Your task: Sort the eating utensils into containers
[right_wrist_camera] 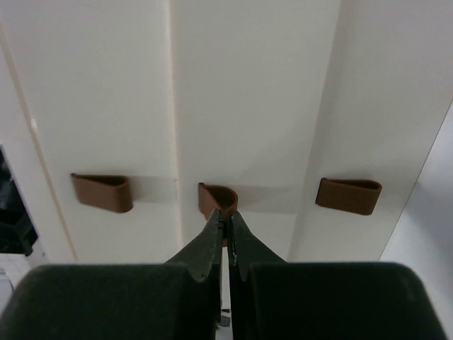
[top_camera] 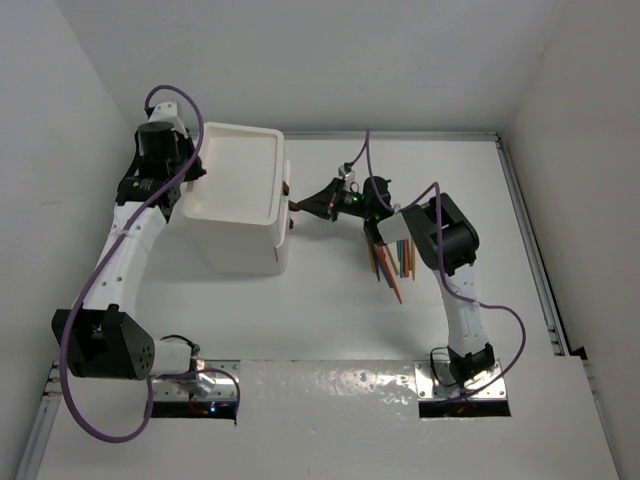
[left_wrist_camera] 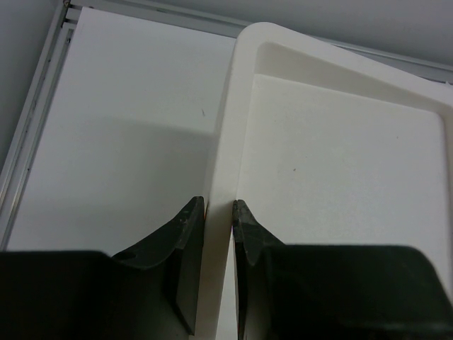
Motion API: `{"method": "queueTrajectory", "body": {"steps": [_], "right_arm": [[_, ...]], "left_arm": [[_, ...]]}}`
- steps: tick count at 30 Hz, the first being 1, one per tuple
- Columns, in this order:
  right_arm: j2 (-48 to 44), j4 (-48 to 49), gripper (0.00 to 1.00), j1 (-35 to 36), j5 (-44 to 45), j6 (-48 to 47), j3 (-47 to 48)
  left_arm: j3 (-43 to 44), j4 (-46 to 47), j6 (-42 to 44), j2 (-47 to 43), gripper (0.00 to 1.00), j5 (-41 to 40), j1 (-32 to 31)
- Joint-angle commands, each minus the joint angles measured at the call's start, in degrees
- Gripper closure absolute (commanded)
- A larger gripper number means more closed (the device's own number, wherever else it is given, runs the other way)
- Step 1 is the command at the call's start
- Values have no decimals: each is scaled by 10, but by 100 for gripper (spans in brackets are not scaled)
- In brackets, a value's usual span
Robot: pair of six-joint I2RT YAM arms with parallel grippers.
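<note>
The containers are white drawers stacked in one tall white unit (top_camera: 243,247) with a tray-like top (top_camera: 240,170). My left gripper (top_camera: 197,172) is shut on the tray top's left rim (left_wrist_camera: 228,134), one finger (left_wrist_camera: 185,234) outside it and the other inside; in the left wrist view the gripper (left_wrist_camera: 219,207) pinches that wall. My right gripper (top_camera: 298,206) is at the unit's right face, and in its wrist view the gripper (right_wrist_camera: 226,214) is shut on the middle drawer's brown knob (right_wrist_camera: 214,195). The eating utensils (top_camera: 389,262), orange and teal pieces, lie in a pile on the table, partly under the right arm.
Two more brown knobs (right_wrist_camera: 103,192) (right_wrist_camera: 348,195) sit on the drawers either side of the gripped one. White walls close the table at the back and sides. A metal rail (top_camera: 532,250) runs along the table's right edge.
</note>
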Motion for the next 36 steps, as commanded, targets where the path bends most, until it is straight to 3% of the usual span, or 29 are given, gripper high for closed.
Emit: {"method": "queueTrajectory", "body": {"steps": [1,11,33,35,36], "right_arm": [[-47,29,100,-38,-9,-27,-36],[-113,-11,100,-93,-41,-80,-109],[-143,-105,100,-133,-54,-148,-109],[-148,-116,97,-134,-58,-160,-107],[-151,-131,85,-135,-60,-167,-108]], "left_arm": [[-25,-90,-16,10,100,-1,-7],[-25,-90,-10,9,100,-1,-2],[-29,-85,18,0,100,19,3],[-29,-83,18,0,100,20,3],[-28,-83,18,1,100,22,3]]}}
